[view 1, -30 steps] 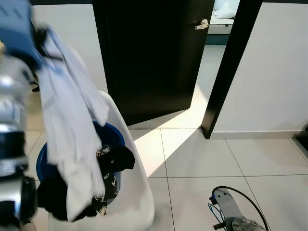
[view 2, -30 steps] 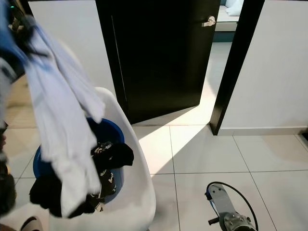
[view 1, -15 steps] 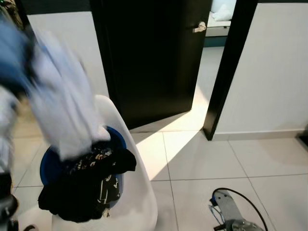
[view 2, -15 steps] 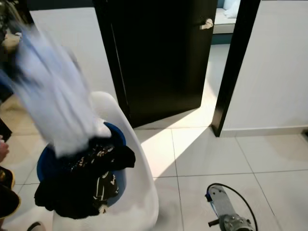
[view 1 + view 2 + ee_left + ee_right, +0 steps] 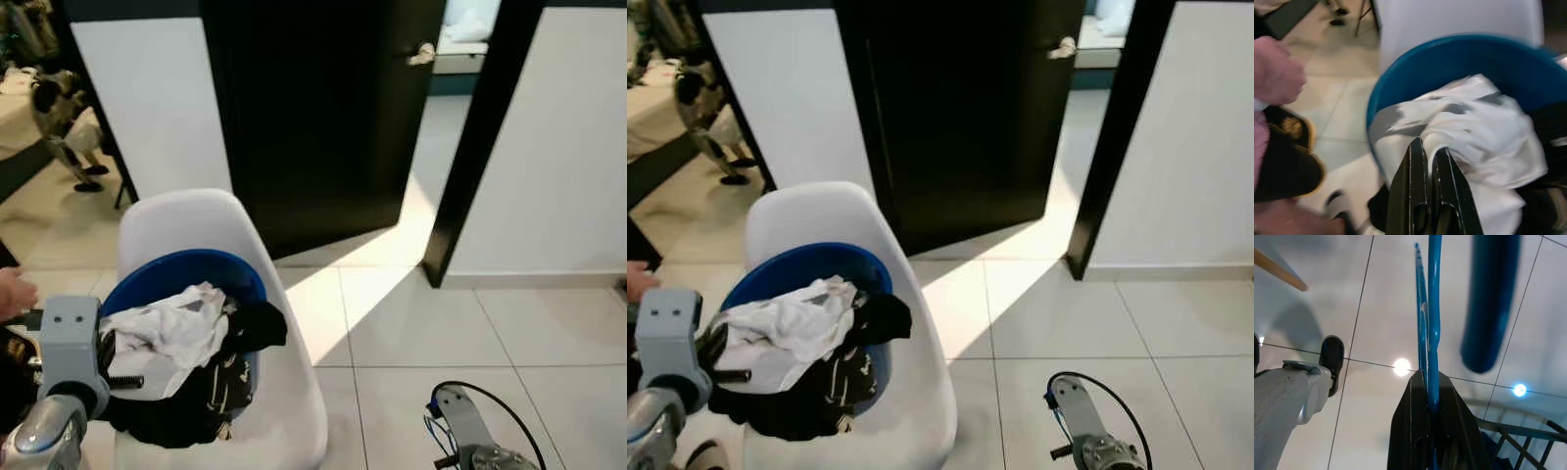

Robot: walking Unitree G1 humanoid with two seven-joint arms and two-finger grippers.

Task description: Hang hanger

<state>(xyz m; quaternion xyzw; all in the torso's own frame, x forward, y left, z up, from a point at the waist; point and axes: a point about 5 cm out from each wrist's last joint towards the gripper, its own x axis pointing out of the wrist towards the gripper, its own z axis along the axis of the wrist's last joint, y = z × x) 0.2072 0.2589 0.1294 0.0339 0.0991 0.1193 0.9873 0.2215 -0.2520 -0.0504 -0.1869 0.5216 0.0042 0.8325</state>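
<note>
Blue hanger (image 5: 1429, 323) clamped between right gripper (image 5: 1428, 399) fingers; left gripper (image 5: 1427, 155) fingers pinched together on white cloth (image 5: 1474, 132).
Right wrist view: hanger rises from the closed black fingers over pale floor tiles (image 5: 1312, 440), a robot leg (image 5: 1288, 396) with black shoe alongside. Left gripper sits low at left over a blue tub (image 5: 186, 274) of clothes, white cloth on top of dark garments (image 5: 245, 333), tub resting on a white chair (image 5: 284, 392). A person's hand (image 5: 1276, 71) is near the tub's edge. Behind the chair, a black door (image 5: 313, 108) stands ajar, sunlight falling across the tiles.
</note>
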